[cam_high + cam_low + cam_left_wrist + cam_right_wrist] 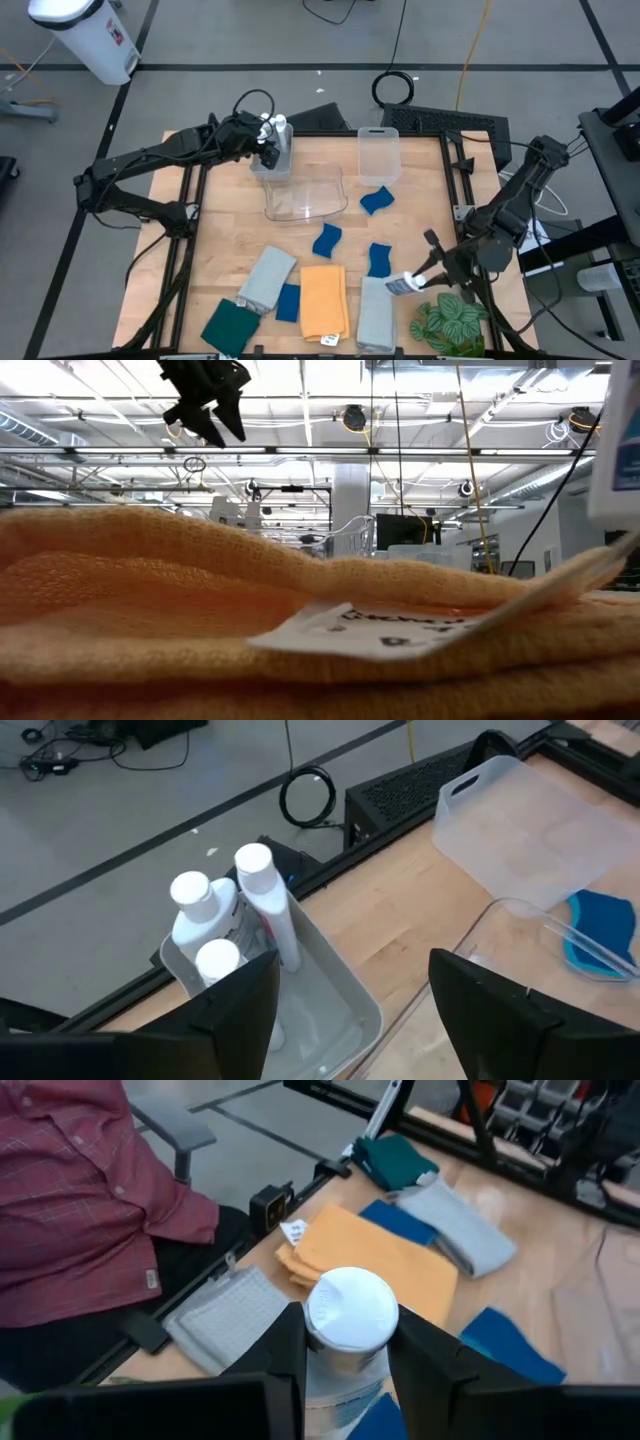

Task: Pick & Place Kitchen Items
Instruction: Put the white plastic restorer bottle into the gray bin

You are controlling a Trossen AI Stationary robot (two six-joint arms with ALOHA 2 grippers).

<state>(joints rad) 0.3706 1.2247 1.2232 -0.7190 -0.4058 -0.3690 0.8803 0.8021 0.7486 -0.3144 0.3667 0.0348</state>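
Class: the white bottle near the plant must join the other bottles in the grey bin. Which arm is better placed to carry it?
Right. The right gripper is shut on the white bottle; the left gripper hangs open over the grey bin.

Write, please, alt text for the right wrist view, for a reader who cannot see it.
The right gripper is shut on a small white bottle, seen cap-first between its two dark fingers. Beyond it, on the wooden table, lie an orange cloth, grey cloths and blue pieces; a seated person in a red plaid shirt is beside the table.
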